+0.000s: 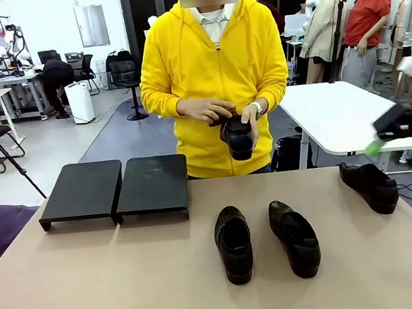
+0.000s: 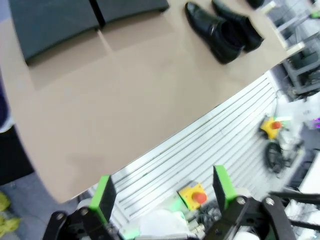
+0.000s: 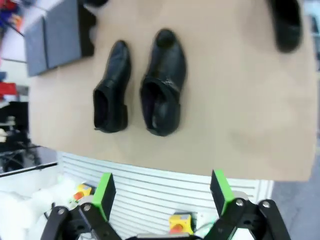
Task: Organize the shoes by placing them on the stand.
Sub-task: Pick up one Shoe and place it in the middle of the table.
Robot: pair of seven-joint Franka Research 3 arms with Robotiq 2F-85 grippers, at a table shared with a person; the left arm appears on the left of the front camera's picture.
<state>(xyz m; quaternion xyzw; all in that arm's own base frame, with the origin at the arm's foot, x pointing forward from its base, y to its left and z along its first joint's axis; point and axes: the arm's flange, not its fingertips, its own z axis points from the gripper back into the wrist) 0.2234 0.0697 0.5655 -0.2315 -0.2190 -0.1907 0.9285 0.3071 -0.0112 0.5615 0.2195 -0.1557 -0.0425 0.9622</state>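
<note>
While the person's hands (image 1: 209,110) hold one shoe (image 1: 239,138), your left gripper (image 2: 162,190) and right gripper (image 3: 162,190) stand released, empty; two shoes (image 1: 234,244) lie near the stand (image 1: 150,182), another shoe (image 1: 371,185) farther right.

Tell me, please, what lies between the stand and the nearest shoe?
Only bare table separates the stand from that shoe, as the front view shows.

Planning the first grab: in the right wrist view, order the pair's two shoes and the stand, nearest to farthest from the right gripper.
1. Pair's right shoe, straight ahead of the right gripper.
2. Pair's left shoe, beside it.
3. Stand, far left corner.
</note>
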